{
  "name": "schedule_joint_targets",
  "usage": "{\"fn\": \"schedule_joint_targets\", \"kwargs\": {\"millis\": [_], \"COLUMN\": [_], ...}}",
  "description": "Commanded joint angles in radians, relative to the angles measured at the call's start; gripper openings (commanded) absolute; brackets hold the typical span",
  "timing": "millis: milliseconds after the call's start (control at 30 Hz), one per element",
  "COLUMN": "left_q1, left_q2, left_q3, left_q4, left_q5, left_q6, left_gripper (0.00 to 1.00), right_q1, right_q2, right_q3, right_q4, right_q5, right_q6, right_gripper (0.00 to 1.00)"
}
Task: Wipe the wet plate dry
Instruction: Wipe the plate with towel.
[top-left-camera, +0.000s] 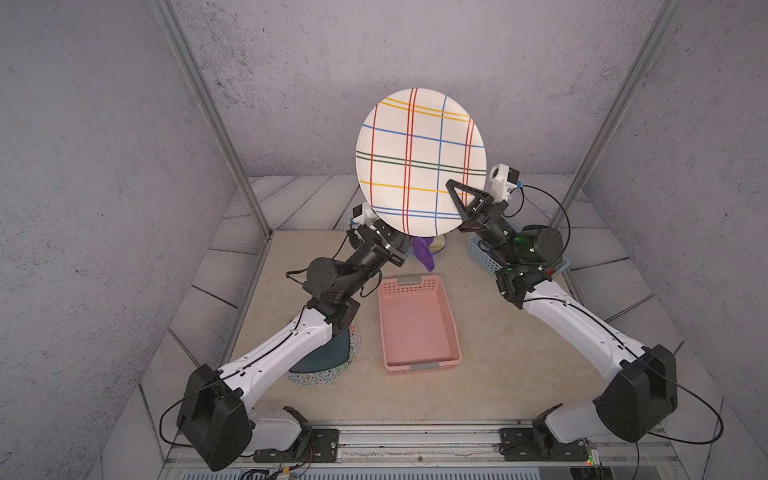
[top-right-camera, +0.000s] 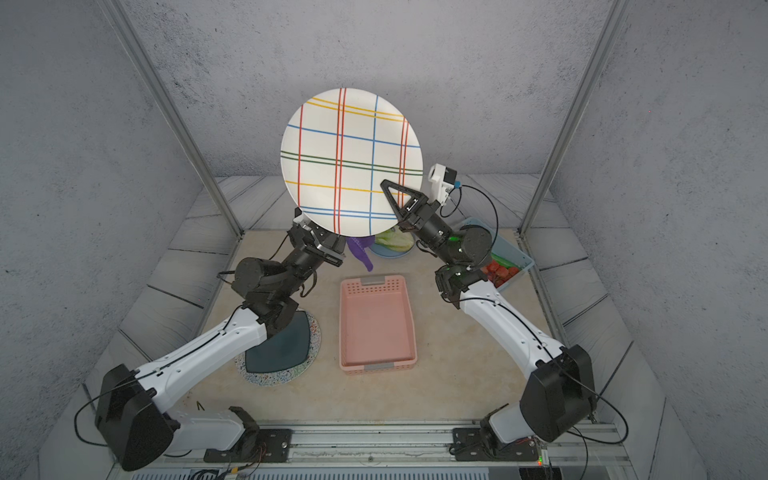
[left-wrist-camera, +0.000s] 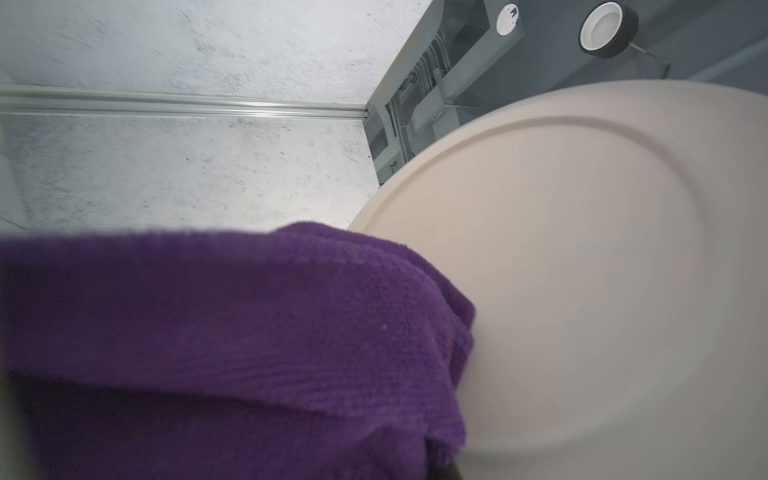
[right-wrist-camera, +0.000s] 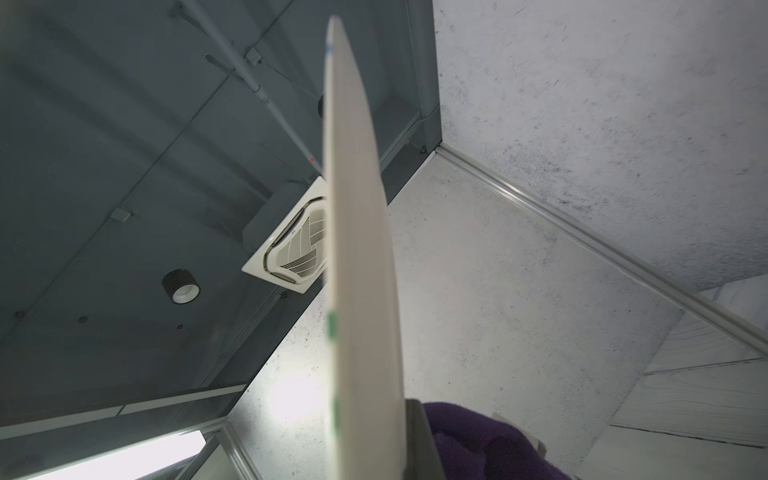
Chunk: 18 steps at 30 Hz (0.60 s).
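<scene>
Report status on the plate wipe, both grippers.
Right gripper shut on plate rim, plate raised on edge. Left gripper shut on purple cloth at the plate's back. Pink basket below, not in the way.

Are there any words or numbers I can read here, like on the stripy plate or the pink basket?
No words or numbers can be read anywhere.
On the plate: only coloured lines, no writing.
On the pink basket: nothing written.
On the purple cloth: no label showing.
On the mat under the dark plate: tiny squiggles, too small to read.
On the white disc on the ceiling: a dark mark, too blurred to read.
</scene>
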Motion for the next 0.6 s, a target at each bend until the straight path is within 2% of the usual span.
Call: {"fn": "schedule_joint_targets", "kwargs": {"millis": [0, 100, 200, 233, 367, 500, 567], "left_q1": [0.049, 0.097, 0.1, 0.102, 0.114, 0.142, 0.151], "left_q2": [-0.152, -0.239, -0.274, -0.273, -0.259, -0.331, -0.361], "left_q3": [-0.015, 0.013, 0.093, 0.108, 0.153, 0.21, 0.233], "left_q4": [-0.105, -0.466, -0.836, -0.89, -1.002, -1.204, -1.27], "left_q5": [0.152, 0.172, 0.105, 0.085, 0.062, -0.089, -0.151], "left_q6": [0.175, 0.438, 0.744, 0.812, 0.942, 1.111, 1.175], "left_gripper": [0.0, 0.0, 0.0, 0.0, 0.0, 0.0, 0.0], "right_q1": [-0.038, -0.027, -0.015, -0.011, -0.005, -0.007, -0.005], "right_q2": [-0.053, -0.106, -0.127, -0.134, -0.174, -0.24, -0.243], "right_q3": [-0.061, -0.1, -0.112, -0.111, -0.11, -0.123, -0.113], "right_q4": [-0.177, -0.268, -0.272, -0.289, -0.402, -0.578, -0.588], "right_q5": [0.062, 0.042, 0.027, 0.024, 0.042, 0.136, 0.12], "right_q6": [-0.12, -0.194, -0.214, -0.227, -0.301, -0.38, -0.414], "right_gripper": [0.0, 0.0, 0.0, 0.0, 0.0, 0.0, 0.0]}}
